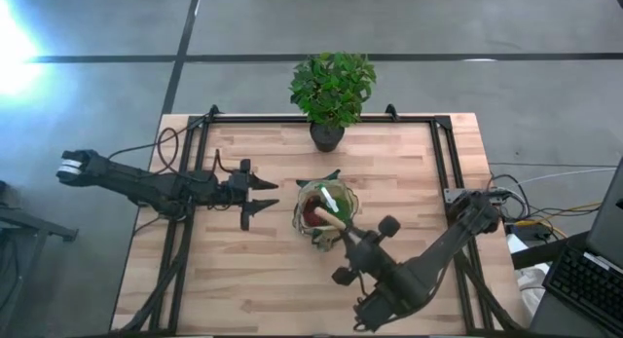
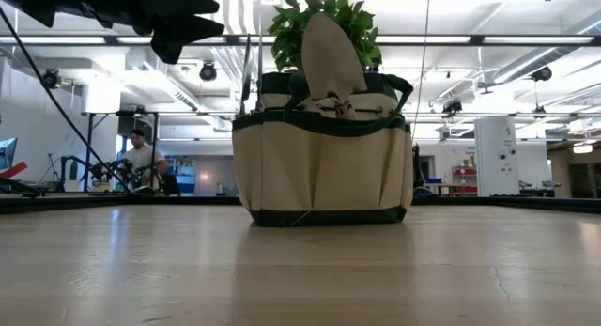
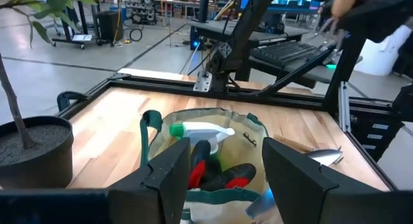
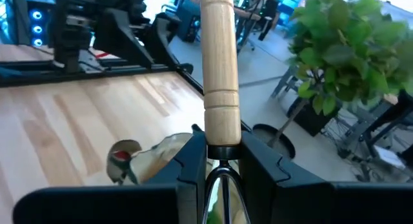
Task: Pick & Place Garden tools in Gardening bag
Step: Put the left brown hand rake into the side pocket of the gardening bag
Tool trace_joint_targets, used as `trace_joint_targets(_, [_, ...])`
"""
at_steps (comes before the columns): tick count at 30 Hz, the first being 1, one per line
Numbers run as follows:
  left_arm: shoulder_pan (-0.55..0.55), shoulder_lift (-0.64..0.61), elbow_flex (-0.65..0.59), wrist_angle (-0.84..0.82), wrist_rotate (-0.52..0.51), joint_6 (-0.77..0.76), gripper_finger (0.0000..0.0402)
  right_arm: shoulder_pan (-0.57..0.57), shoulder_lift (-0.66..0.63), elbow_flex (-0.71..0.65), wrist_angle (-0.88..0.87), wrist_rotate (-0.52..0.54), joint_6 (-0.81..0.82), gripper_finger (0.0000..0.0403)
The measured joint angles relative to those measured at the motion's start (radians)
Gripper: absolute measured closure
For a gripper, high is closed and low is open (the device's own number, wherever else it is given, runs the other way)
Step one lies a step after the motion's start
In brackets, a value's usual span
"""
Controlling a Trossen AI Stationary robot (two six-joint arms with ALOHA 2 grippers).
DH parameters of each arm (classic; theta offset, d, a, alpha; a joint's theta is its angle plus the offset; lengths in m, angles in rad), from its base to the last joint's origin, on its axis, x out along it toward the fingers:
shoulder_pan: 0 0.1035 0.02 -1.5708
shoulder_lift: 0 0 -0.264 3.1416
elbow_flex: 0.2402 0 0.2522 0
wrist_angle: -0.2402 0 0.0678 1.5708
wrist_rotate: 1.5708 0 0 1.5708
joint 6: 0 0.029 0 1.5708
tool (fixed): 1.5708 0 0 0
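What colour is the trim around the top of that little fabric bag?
Dark green, on a khaki gardening bag. The low view shows it best.

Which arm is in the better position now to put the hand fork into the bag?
The right. Its claw is shut on the hand fork above the gardening bag. The left claw is open, empty, beside it.

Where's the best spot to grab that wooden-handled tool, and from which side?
On the wooden-handled tool, likely the narrow neck below the grip, pinched across from the side, as the right pincer does; the wider wood stops slipping. Left pincer waits open.
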Motion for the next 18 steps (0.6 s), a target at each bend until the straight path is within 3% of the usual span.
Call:
trace_joint_targets(10, [0.0, 0.002, -0.002, -0.002, 0.0, 0.001, 0.0206, 0.0, -0.193, -0.396, 0.047, 0.055, 0.379, 0.0347])
trace_joint_targets(18, [0.0, 0.003, -0.003, 0.001, -0.006, 0.082, 0.0206, 0.005, -0.376, -0.69, 0.322, 0.063, 0.321, 0.0347])
